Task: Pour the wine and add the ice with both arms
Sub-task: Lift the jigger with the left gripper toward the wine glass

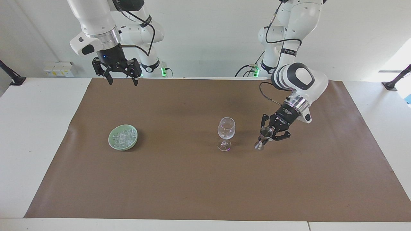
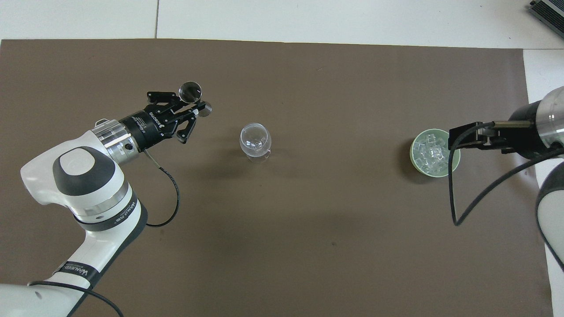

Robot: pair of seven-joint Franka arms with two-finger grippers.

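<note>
Facing view: left jaws [image 1: 269, 135] clamp a small metal jigger [image 1: 263, 138] beside the wine glass [image 1: 226, 133], fragile, stem-grab only; right jaws [image 1: 121, 79] gape wide, ice [image 1: 123, 137] looks slippery.

A brown mat [image 1: 192, 186] covers most of the white table [image 1: 29, 144] in the frame's middle. Upper left, a small white box [image 1: 59, 68] sits by the wall. A black clamp [image 1: 396, 78] stands at the right edge.

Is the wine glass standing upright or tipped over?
Upright: the wine glass stands on its foot on the brown mat, bowl above stem.
</note>
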